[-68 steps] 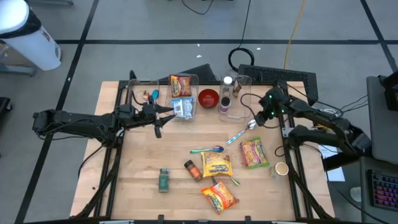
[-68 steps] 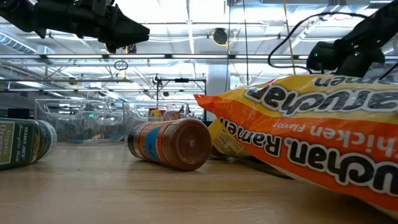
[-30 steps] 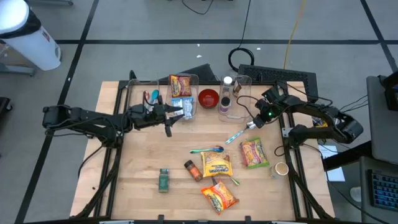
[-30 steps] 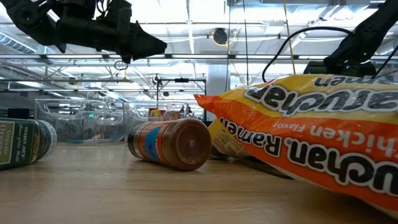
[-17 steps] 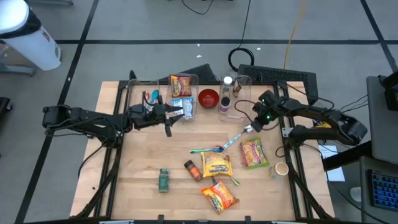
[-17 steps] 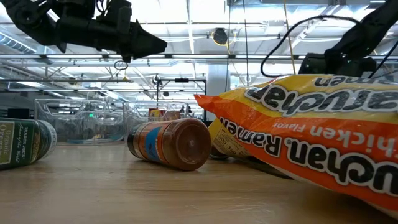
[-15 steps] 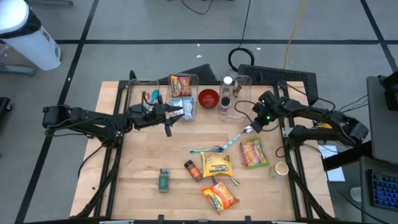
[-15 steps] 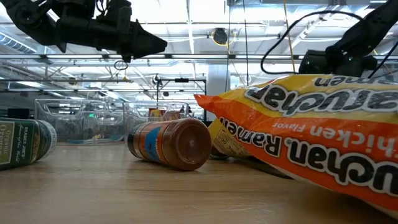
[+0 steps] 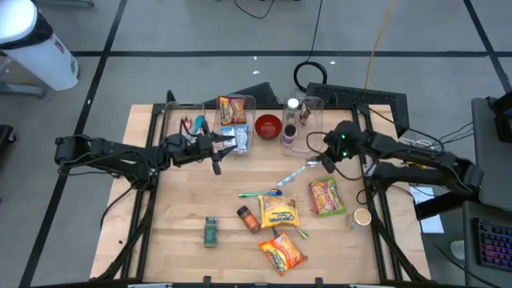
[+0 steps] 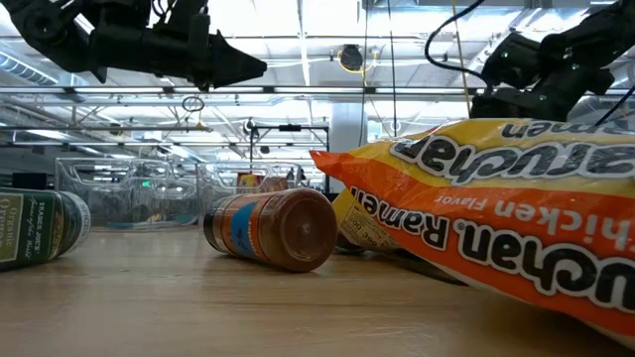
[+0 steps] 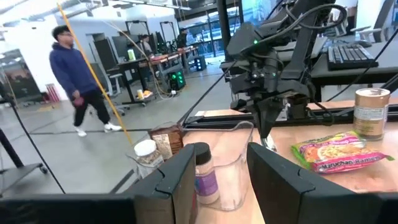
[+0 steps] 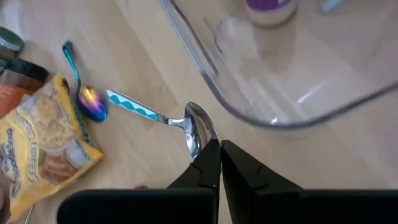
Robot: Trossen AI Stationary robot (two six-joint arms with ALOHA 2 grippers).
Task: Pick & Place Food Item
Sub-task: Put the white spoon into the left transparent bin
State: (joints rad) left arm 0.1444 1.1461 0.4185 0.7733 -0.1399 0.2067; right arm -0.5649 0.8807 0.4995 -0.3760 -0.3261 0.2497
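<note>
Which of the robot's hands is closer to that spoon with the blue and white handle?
The right hand. It is shut right at the spoon's bowl end. The left hand is far across the table, above the clear bins.

My right hand [image 9: 319, 162] is pinching the blue-handled spoon [image 9: 295, 173] over the tabletop [image 9: 192, 204], while my left hand [image 9: 226, 149] is hovering beside the clear bin [image 9: 238, 120].

Black keyboard [image 9: 364, 99], walking person [image 11: 78, 81] beyond

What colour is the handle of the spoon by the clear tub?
White with light blue zigzag on the metal spoon, clearest in the right wrist view.
</note>
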